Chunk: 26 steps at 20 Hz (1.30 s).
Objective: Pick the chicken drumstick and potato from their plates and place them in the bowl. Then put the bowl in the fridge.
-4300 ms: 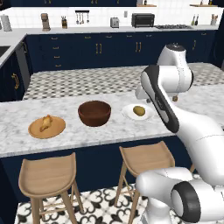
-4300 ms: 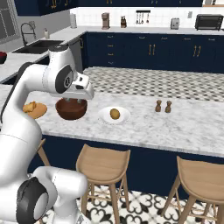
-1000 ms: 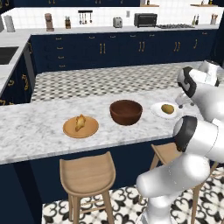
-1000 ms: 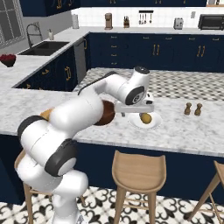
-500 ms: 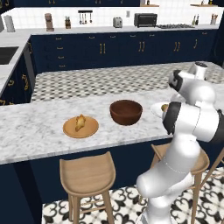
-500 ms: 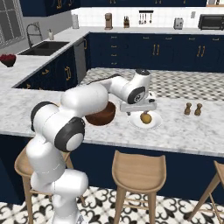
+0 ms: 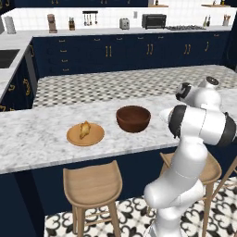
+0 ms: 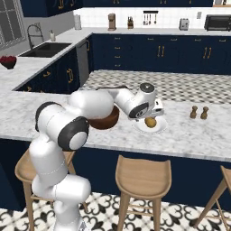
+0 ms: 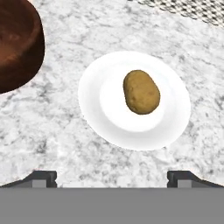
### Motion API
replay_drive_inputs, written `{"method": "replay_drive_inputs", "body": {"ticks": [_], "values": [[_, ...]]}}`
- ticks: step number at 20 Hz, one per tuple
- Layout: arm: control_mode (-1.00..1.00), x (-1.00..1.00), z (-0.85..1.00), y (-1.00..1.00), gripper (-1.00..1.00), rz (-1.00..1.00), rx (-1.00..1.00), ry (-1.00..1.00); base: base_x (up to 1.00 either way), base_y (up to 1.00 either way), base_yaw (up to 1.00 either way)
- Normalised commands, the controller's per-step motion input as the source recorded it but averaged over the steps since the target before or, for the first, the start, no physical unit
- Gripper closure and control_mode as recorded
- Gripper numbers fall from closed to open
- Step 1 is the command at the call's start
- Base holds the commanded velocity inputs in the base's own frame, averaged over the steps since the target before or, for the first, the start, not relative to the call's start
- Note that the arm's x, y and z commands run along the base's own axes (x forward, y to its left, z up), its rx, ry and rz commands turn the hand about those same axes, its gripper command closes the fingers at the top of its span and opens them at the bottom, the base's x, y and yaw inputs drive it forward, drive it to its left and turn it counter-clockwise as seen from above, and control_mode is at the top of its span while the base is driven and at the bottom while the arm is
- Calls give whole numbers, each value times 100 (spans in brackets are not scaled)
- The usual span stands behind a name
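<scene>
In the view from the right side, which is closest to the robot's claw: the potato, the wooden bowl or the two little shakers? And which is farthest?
From the gripper:
1. The potato, on its white plate just below it.
2. The bowl, to the left, partly behind the arm.
3. The two shakers, off to the right on the counter.

The base is sitting further left along the marble counter [image 7: 41, 134] than four seconds back, so the bowl [image 7: 133, 118] and the wooden plate [image 7: 85, 134] with the drumstick [image 7: 84, 129] are appearing further right in the left base view. The arm is folding in over the white plate [image 9: 134, 99], where a second ago it was reaching out wider. The gripper [image 9: 111, 177] is now hanging above the potato [image 9: 141, 92], closer than before, jaws spread wide.
</scene>
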Motion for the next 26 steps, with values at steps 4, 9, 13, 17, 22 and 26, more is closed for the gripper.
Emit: {"method": "replay_drive_inputs", "body": {"ticks": [4, 9, 13, 17, 22, 26], "values": [[-100, 39, 0, -23, -100, 0, 0, 6, 0, 0, 0], [-100, 52, -6, -15, -100, 0, 0, 6, 0, 0, 0], [-100, 54, -10, -2, -100, 0, 0, 1, 0, 0, 0], [-100, 40, -23, -11, -100, 0, 0, 3, 0, 0, 0], [-100, 23, -33, -10, -100, 0, 0, 2, 0, 0, 0], [-100, 16, -24, -4, -100, 0, 0, 1, 0, 0, 0]]}}
